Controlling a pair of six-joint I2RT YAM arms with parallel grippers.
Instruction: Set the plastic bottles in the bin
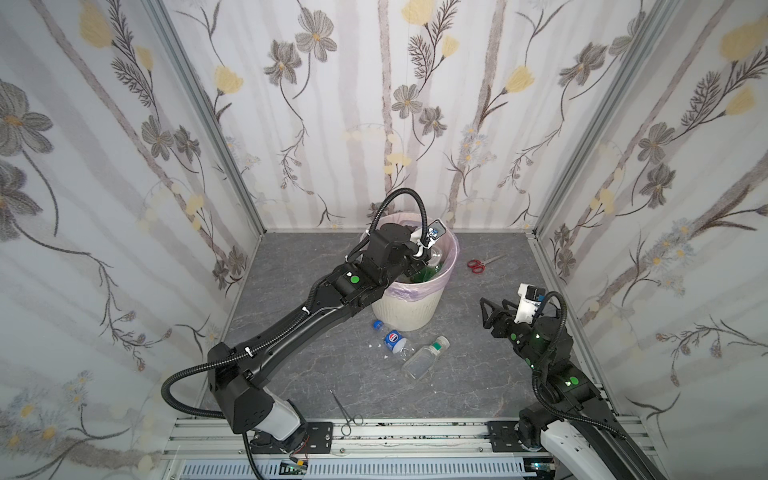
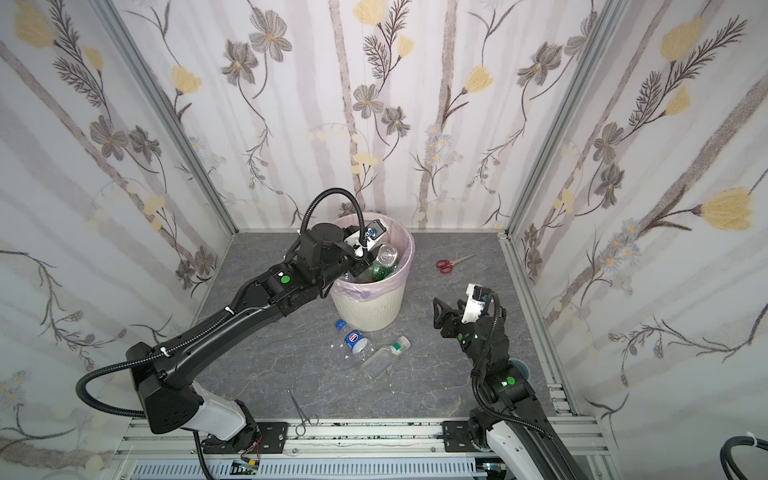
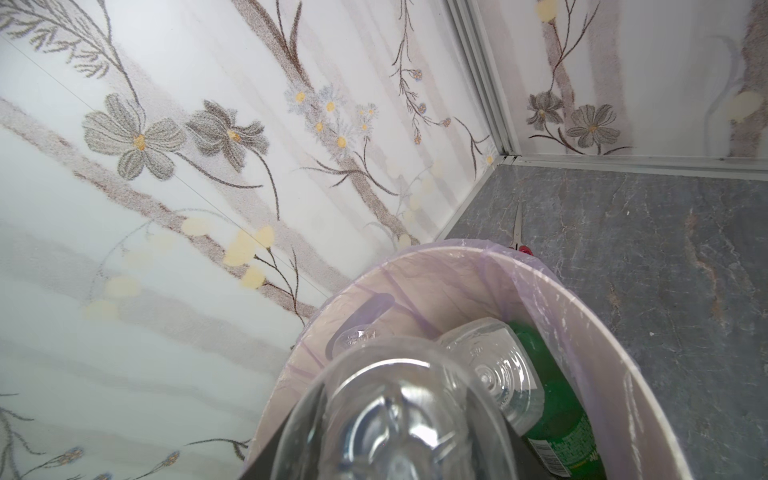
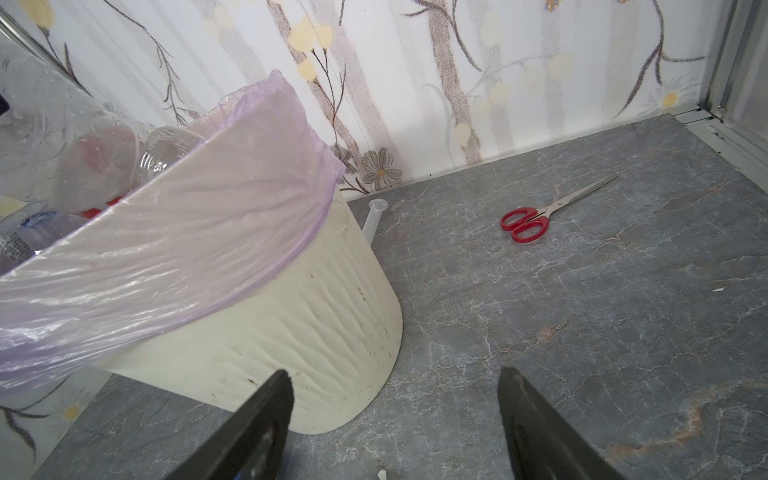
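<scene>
Clenching a clear plastic bottle (image 3: 399,415), the left claw (image 2: 362,266) hangs over the round cream-white ribbed plastic bin (image 1: 399,311) — pink-lined, a green plastic bottle (image 3: 557,415) inside. On the grey marbled table (image 1: 324,374) just in front lie a blue-labelled clear bottle (image 1: 395,338) and a flat green-capped bottle (image 1: 424,357); the right claw (image 4: 394,372) gapes empty near the bin.

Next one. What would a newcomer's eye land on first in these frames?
The cream bin at the back of the table is nearly full of bottles, and the left gripper hangs over it, shut on a clear bottle. In front of the bin lie a blue-labelled bottle and a clear flask. Red-handled scissors lie to its right in both top views.
</scene>
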